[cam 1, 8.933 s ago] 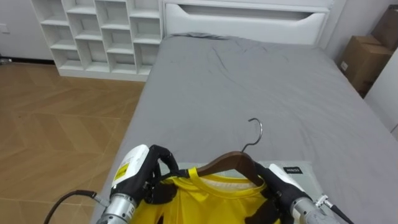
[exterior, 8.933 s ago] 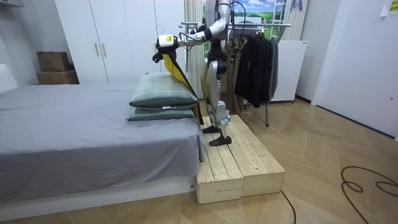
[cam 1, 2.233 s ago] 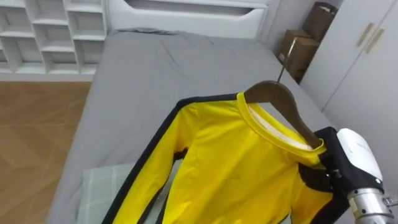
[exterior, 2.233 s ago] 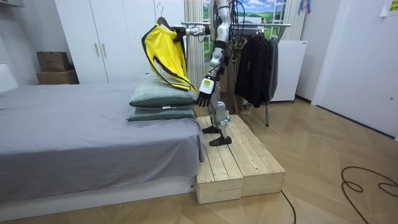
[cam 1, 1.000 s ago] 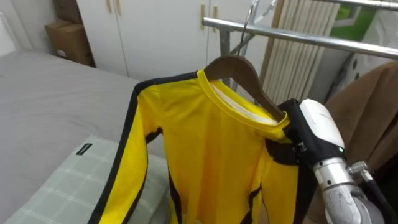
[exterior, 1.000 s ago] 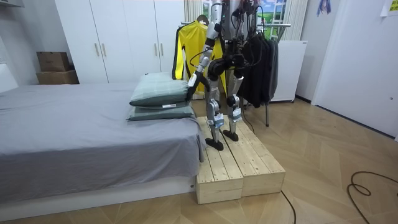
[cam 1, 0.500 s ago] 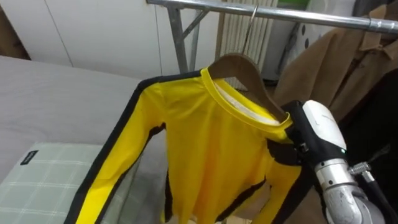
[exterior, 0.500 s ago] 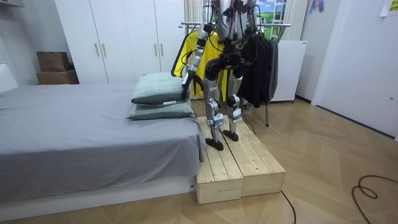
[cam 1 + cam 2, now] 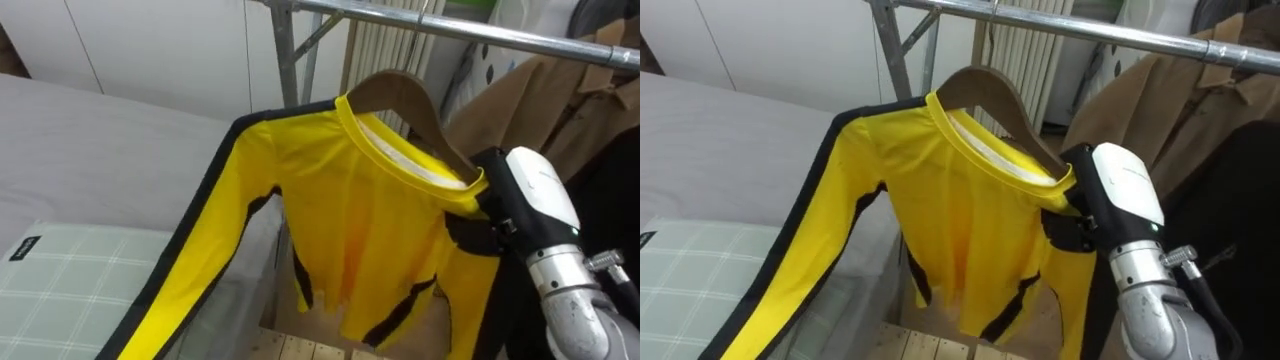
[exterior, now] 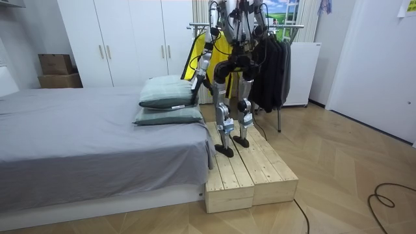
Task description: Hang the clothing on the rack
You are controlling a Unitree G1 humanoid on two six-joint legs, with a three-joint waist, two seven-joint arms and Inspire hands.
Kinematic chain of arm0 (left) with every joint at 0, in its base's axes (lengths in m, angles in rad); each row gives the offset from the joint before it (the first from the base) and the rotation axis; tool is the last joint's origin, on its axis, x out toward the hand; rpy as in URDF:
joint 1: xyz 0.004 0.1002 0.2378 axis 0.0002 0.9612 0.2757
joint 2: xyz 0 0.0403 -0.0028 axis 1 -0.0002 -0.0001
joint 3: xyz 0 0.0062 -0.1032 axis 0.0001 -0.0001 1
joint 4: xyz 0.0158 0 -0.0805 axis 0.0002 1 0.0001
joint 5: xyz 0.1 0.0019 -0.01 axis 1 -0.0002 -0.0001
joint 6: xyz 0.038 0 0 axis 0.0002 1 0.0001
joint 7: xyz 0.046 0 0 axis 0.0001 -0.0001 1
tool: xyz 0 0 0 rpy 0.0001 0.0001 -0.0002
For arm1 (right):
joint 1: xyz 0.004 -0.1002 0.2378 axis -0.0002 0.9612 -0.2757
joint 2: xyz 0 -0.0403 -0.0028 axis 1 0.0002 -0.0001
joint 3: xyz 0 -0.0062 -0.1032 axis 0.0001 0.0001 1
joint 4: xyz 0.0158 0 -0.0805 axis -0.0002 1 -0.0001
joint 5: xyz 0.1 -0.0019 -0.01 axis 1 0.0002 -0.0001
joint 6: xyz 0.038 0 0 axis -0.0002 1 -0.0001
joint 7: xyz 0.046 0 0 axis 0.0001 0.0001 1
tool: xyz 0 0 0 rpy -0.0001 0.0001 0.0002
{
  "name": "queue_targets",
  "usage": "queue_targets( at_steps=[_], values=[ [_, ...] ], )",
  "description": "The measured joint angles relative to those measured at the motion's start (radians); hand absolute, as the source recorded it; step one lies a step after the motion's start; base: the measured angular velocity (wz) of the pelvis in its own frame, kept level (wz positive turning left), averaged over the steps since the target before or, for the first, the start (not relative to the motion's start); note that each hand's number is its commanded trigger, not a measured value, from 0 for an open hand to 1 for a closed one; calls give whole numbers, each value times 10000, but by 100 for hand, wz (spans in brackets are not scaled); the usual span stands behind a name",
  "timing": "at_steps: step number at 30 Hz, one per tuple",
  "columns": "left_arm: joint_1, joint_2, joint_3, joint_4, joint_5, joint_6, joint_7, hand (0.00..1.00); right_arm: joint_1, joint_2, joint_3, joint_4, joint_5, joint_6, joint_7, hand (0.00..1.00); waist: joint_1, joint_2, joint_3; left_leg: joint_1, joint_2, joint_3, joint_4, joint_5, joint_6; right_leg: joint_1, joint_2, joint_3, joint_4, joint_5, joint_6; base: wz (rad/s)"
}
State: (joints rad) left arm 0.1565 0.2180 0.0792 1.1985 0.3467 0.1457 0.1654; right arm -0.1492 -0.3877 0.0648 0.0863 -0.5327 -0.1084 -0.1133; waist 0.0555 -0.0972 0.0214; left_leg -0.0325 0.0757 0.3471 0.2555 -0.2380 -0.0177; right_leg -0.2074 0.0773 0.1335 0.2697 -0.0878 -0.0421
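In the left eye view our right hand (image 9: 520, 205) grips the yellow shirt (image 9: 350, 230) by its shoulder, over the wooden hanger (image 9: 400, 90), under the rail (image 9: 500, 37); the right eye view suggests limp, light cloth best held by that stiff hanger; the room view leaves unclear the state of our left hand (image 10: 194, 90).

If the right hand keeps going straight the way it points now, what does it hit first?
Most likely the shirt and hanger it is holding: the right hand, fingers closed on the yellow shirt over the hanger, points nearly level toward them. Depth is unclear.
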Motion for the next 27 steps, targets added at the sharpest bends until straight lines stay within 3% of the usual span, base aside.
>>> queue_targets(
  at_steps=[6,18,27],
  values=[
    [76,-6,160,-1,217,0,-5,0,151,-83,-153,-196,320,7,482,100,12,-1,-1,184,14,10,-37,5,-9,192,16,-13,-45,23,-34,0],
    [241,29,164,-4,210,-9,-22,0,134,-482,-277,20,2791,17,967,100,94,-113,-49,381,39,-122,-88,21,-36,452,15,-177,-135,36,-52,3],
    [236,202,174,-142,195,-144,-61,0,-830,-500,-271,2118,3394,21,1397,100,343,-250,-34,447,36,-248,-178,66,-104,508,17,-288,-157,31,-86,2]
  ],
)
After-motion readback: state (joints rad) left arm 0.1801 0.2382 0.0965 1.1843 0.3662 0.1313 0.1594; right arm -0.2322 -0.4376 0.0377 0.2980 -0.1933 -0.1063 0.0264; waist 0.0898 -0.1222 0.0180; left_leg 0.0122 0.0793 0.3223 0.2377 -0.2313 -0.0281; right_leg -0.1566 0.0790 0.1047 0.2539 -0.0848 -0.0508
